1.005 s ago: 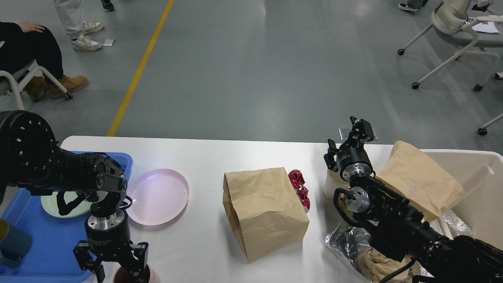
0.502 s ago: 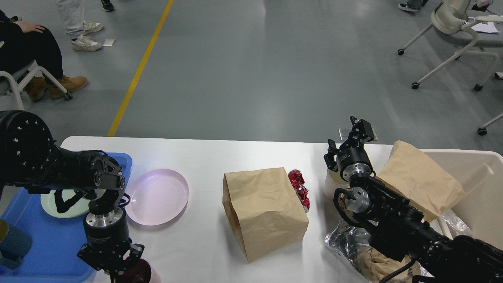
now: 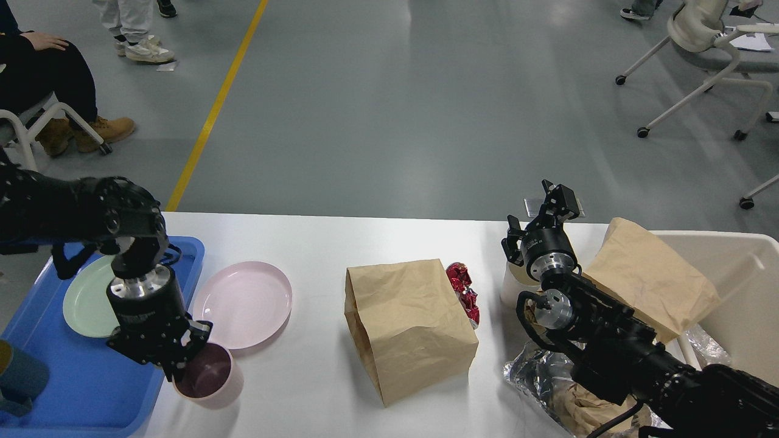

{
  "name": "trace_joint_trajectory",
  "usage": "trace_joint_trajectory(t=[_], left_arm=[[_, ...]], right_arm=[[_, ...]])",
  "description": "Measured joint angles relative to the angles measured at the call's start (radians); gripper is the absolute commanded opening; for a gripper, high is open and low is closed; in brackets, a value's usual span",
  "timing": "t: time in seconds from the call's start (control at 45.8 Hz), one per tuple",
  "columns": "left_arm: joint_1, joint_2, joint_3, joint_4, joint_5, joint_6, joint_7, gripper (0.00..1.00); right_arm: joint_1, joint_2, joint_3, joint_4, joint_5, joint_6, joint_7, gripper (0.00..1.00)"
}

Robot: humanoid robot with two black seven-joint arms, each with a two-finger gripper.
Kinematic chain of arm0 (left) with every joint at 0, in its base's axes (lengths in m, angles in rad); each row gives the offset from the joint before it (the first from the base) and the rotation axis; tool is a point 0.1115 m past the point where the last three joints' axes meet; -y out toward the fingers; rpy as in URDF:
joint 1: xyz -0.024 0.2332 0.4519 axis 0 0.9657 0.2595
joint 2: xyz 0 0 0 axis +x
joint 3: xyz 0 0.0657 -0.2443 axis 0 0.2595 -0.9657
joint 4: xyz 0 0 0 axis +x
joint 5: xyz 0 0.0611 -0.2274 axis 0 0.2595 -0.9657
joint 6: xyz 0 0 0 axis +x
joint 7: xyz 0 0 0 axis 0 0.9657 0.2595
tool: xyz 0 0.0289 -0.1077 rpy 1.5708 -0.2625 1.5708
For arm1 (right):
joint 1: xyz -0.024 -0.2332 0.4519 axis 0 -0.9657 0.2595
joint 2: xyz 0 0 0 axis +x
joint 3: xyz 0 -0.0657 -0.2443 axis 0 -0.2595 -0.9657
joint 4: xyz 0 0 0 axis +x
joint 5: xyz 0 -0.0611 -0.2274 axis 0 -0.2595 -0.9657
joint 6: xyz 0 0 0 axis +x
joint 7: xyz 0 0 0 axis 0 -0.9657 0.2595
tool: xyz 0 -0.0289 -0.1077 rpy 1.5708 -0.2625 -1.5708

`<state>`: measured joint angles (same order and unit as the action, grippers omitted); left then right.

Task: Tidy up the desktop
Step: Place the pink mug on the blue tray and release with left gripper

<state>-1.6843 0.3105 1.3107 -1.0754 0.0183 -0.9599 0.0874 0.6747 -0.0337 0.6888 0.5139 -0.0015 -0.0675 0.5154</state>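
Observation:
The white desktop point(image 3: 316, 243) spans the lower view. My left gripper point(image 3: 182, 360) points down near the front left and is shut on the rim of a pink cup point(image 3: 210, 377) with a dark inside, held at the edge of the blue tray point(image 3: 91, 389). A pink plate point(image 3: 243, 303) lies just beyond it. A brown paper bag point(image 3: 408, 325) lies on its side at the middle, with red foil wrappers point(image 3: 464, 292) behind it. My right gripper point(image 3: 557, 198) is raised over the far edge, open and empty.
A green plate point(image 3: 85, 304) and a blue cup point(image 3: 21, 377) sit in the tray. A white cup point(image 3: 514, 283) stands under my right wrist. A beige bin point(image 3: 736, 292) at the right holds another paper bag point(image 3: 651, 280). Crumpled foil point(image 3: 535, 371) lies beside it.
My left gripper closed on the pink cup at the front edge, then carried it up and away from the edge toward the tray. The right arm has not moved.

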Motion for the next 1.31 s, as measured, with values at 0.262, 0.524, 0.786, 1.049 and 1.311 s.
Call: trace_joint_trajectory(t=[0.262,0.524,0.786,1.049,1.311], left_arm=[[-0.007,0.160,0.034,0.046,0.006,0.000,0.004,0.00],[0.128,0.236,0.047,0.195,0.004,0.000,-0.008,0.00],[0.206,0.252,0.048,0.273,0.003,0.000,-0.008,0.00],[0.257,0.245,0.036,0.298,0.003,0.000,-0.009,0.00],[0.271,0.241,0.032,0.310,0.003,0.000,-0.009,0.12]], right_arm=[[0.000,0.000,0.000,0.000,0.000,0.000,0.000,1.00],[0.000,0.000,0.000,0.000,0.000,0.000,0.000,1.00],[0.000,0.000,0.000,0.000,0.000,0.000,0.000,1.00],[0.000,0.000,0.000,0.000,0.000,0.000,0.000,1.00],[0.000,0.000,0.000,0.000,0.000,0.000,0.000,1.00]])
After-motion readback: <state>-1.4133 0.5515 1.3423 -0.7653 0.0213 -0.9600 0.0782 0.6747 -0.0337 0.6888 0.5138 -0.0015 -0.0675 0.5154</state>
